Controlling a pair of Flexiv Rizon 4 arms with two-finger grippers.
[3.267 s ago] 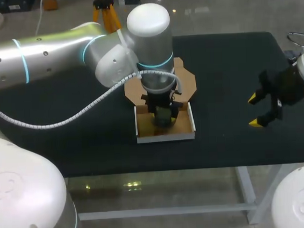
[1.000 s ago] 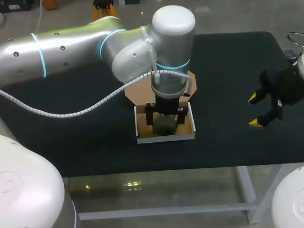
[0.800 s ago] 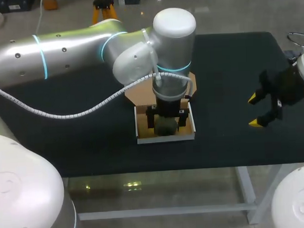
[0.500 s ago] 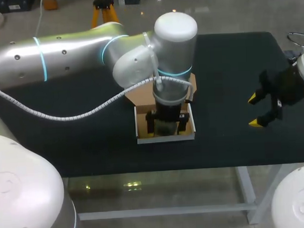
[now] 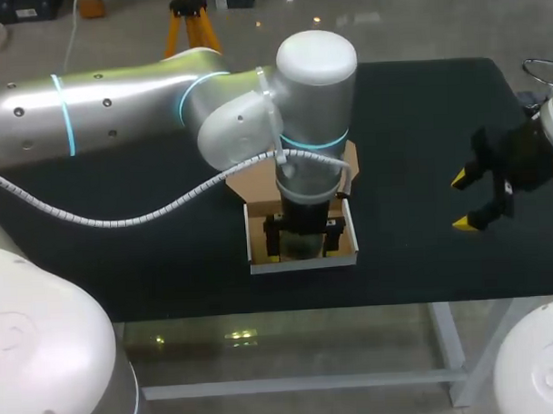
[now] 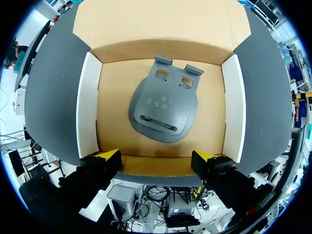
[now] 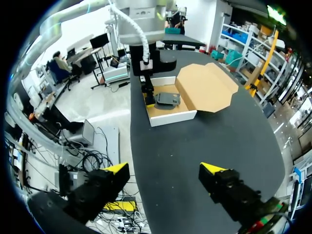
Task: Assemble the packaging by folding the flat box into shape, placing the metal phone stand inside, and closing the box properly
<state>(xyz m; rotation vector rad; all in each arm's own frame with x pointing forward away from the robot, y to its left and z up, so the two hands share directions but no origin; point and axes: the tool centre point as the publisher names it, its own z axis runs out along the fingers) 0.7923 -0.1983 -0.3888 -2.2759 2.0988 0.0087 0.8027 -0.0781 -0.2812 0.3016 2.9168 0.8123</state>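
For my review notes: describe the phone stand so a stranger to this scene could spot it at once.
On the black table sits an open box with white walls and a brown floor. Lying flat inside is the phone stand, the only dark grey piece there, rounded with two cutouts.

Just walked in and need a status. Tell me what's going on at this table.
The grey metal phone stand lies flat inside the folded brown cardboard box with white side walls. The left gripper hangs open over the box's near edge, holding nothing. The lid flap lies open, not yet closed. The right gripper hovers open, well off to the side.
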